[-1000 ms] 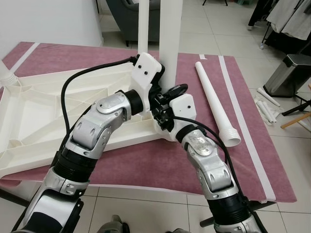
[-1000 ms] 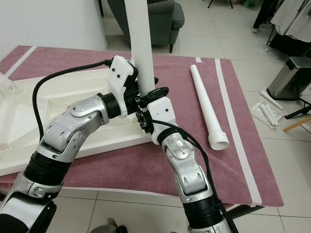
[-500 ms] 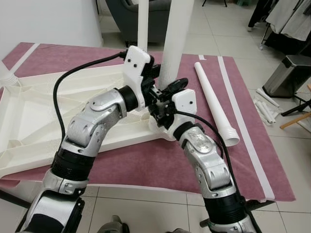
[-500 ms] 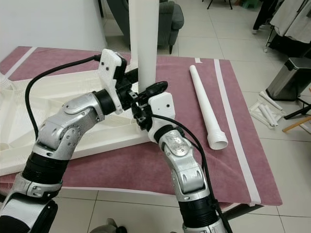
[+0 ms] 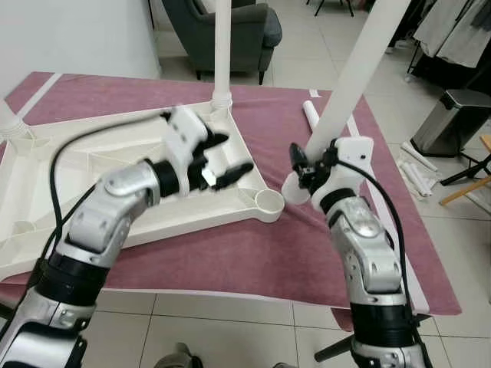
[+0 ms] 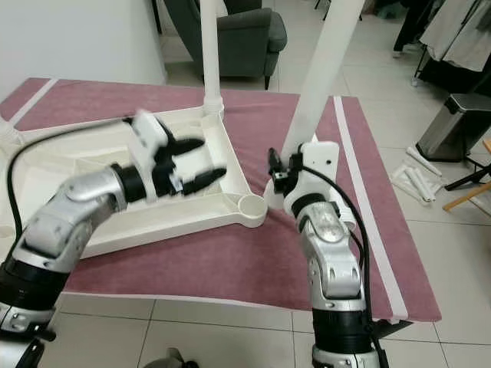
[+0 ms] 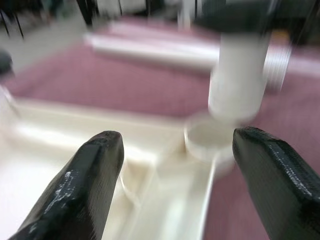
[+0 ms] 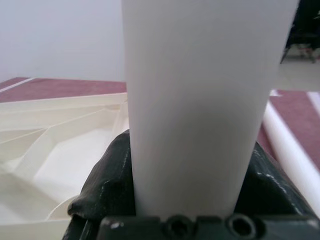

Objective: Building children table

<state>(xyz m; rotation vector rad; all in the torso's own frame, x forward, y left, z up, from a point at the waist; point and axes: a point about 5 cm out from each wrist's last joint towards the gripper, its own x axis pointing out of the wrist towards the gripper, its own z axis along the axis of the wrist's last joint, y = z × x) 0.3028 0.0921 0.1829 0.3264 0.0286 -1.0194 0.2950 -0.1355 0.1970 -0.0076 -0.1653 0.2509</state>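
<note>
The white tabletop lies upside down on a maroon mat. One white leg stands upright in its far corner. My right gripper is shut on a second white leg, which leans to the right. The leg's lower end hangs just right of the empty near corner socket. In the right wrist view the leg sits between the black fingers. My left gripper is open and holds nothing, over the tabletop left of that socket. A third leg lies on the mat behind.
A grey armchair stands behind the mat. A metal bin and loose white parts sit on the tiles at the right. The mat's near edge meets tiled floor.
My left gripper has let go of the leg, opened and moved left over the tabletop. My right gripper has carried the leg right, off the corner socket, and tilted it.
</note>
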